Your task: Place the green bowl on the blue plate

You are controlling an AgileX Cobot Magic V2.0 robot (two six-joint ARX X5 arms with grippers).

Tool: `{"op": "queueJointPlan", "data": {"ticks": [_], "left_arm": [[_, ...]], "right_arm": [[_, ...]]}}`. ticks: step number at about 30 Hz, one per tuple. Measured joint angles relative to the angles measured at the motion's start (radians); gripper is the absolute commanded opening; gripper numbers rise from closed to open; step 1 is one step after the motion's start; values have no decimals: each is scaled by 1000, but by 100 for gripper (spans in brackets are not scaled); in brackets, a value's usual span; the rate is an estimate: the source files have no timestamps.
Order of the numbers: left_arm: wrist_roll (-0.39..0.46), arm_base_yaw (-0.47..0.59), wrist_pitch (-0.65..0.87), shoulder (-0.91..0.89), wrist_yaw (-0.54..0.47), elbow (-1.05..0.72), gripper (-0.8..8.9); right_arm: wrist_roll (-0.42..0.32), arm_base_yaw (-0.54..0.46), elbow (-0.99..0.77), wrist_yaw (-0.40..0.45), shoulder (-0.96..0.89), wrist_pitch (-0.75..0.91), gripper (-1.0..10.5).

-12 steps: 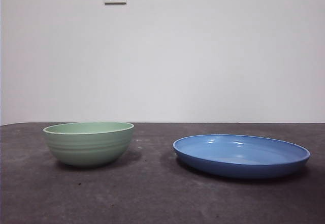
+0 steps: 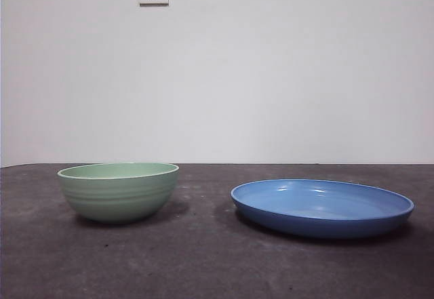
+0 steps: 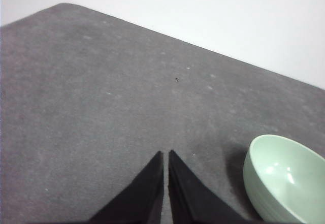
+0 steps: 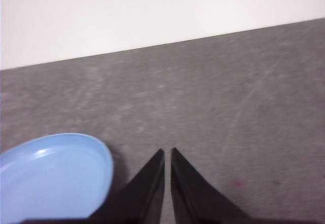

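The pale mint-green glossy ridged bowl (image 2: 119, 192) stands upright on the dark grey tabletop (image 2: 203, 258), apart from the wide glossy blue plate (image 2: 322, 207). The left gripper (image 3: 165, 155), jaws clenched together and empty, hangs beside the bowl. The right gripper (image 4: 167, 153), likewise clenched, hangs beside the plate. Nothing has shifted since the earlier frame.

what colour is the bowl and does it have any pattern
Pale mint green bowl with faint horizontal ridges; the front view shows it best.
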Motion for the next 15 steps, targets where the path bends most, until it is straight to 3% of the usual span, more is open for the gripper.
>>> {"op": "queueJointPlan", "data": {"ticks": [6, 15], "left_arm": [[-70, 0, -65, 0, 8, 51, 15], [-87, 0, -170, 65, 43, 263, 15]], "right_arm": [[77, 0, 67, -10, 2, -22, 14], [84, 0, 286, -14, 109, -141, 14]]}}
